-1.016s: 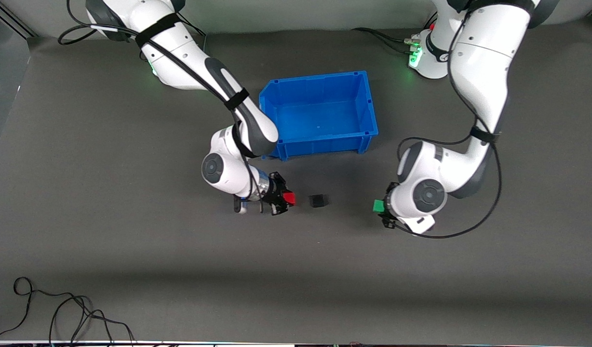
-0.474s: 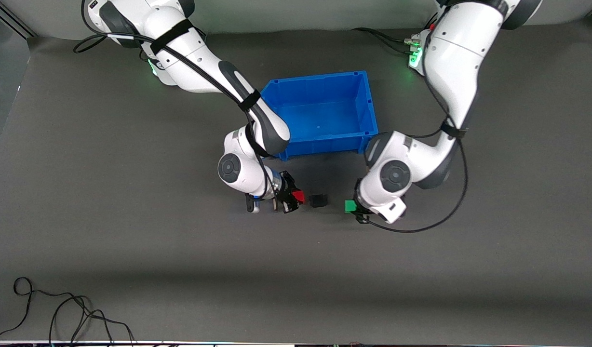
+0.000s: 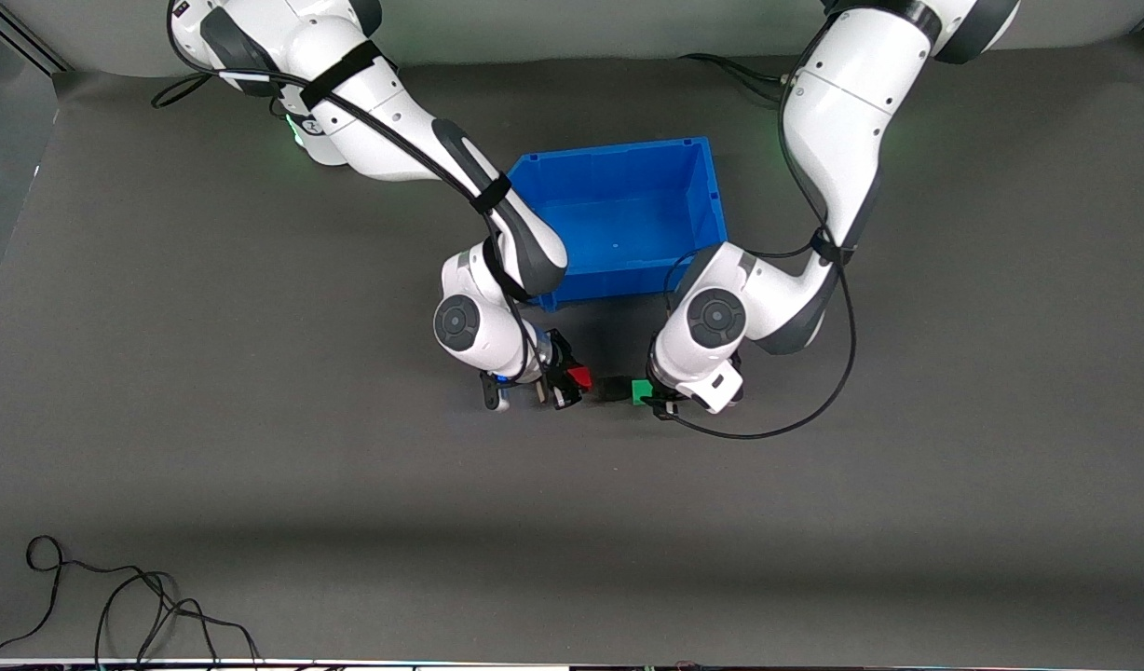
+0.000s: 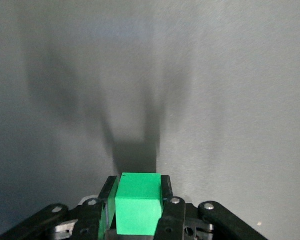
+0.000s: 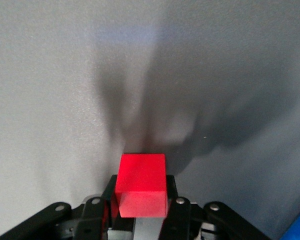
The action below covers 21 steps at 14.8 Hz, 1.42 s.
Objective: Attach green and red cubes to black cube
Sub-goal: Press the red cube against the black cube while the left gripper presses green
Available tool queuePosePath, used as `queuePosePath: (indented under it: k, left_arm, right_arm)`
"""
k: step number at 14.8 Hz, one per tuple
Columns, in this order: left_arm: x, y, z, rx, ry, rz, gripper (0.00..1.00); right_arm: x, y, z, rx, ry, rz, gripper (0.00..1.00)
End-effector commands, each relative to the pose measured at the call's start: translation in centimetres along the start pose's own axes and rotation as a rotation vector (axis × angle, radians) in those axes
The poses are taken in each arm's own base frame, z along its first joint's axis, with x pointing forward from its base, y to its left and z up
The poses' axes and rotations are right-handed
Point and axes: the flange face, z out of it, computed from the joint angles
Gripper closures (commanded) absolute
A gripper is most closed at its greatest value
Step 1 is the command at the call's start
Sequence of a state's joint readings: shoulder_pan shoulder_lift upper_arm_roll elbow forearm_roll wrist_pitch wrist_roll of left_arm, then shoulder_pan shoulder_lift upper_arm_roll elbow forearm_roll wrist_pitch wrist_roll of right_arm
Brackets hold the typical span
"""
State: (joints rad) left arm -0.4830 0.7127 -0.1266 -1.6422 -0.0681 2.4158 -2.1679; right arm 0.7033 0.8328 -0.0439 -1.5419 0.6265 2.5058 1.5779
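Note:
The black cube (image 3: 615,388) sits on the dark mat, nearer the front camera than the blue bin. My left gripper (image 3: 648,395) is shut on the green cube (image 3: 640,391), which touches or nearly touches the black cube on the side toward the left arm's end. The green cube shows between the jaws in the left wrist view (image 4: 138,203). My right gripper (image 3: 568,381) is shut on the red cube (image 3: 580,377), a small gap from the black cube on the side toward the right arm's end. The red cube shows in the right wrist view (image 5: 141,185). The black cube is out of both wrist views.
An empty blue bin (image 3: 712,191) stands just farther from the front camera than the cubes, between the two arms. A black cable (image 3: 115,606) lies at the mat's near edge toward the right arm's end.
My left gripper has carried the green cube a long way toward the black cube, up to its side. My right gripper has brought the red cube closer to the black cube.

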Motion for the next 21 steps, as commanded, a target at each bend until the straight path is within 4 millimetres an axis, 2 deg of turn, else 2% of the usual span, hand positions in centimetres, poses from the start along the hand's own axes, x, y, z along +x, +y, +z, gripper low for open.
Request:
queuePosePath:
  k: [1, 2, 14, 15, 16, 17, 19, 20, 21]
  left_arm:
    - [0.0, -0.1, 0.5, -0.008, -0.001, -0.025, 1.00]
    - [0.0, -0.1, 0.5, -0.008, -0.001, -0.027, 1.00]
    - [-1.2, -1.1, 0.4, -0.001, 0.001, -0.004, 1.00]
    - [-1.3, -1.0, 0.3, -0.003, 0.001, -0.002, 0.99]
    - [-1.3, -1.0, 0.3, -0.003, 0.001, 0.004, 0.86]
    - [-1.3, -1.0, 0.3, -0.004, 0.001, 0.006, 0.69]
    - [-1.3, -0.9, 0.0, -0.008, 0.003, 0.006, 0.36]
    - [-1.4, -0.8, -0.4, -0.010, 0.003, 0.004, 0.07]
    - [-1.3, -0.7, -0.9, -0.012, 0.003, 0.001, 0.00]
  right_arm:
    - [-1.4, -0.6, 0.6, 0.026, 0.009, -0.036, 1.00]
    - [-2.1, -0.3, 0.9, 0.027, 0.009, -0.046, 1.00]
    - [-1.7, -1.1, 1.1, 0.121, -0.004, 0.083, 1.00]
    - [-1.7, -1.1, 1.1, 0.122, -0.004, 0.083, 0.97]
    - [-1.7, -1.1, 1.1, 0.122, -0.004, 0.083, 0.53]
    - [-1.7, -1.2, 1.1, 0.123, -0.007, 0.087, 0.01]
    - [-1.7, -1.5, 0.4, 0.133, -0.009, 0.077, 0.00]
    - [-1.4, -2.2, -0.7, 0.146, -0.007, 0.067, 0.00]
    - [-1.1, -2.6, -1.5, 0.152, -0.005, 0.068, 0.00]
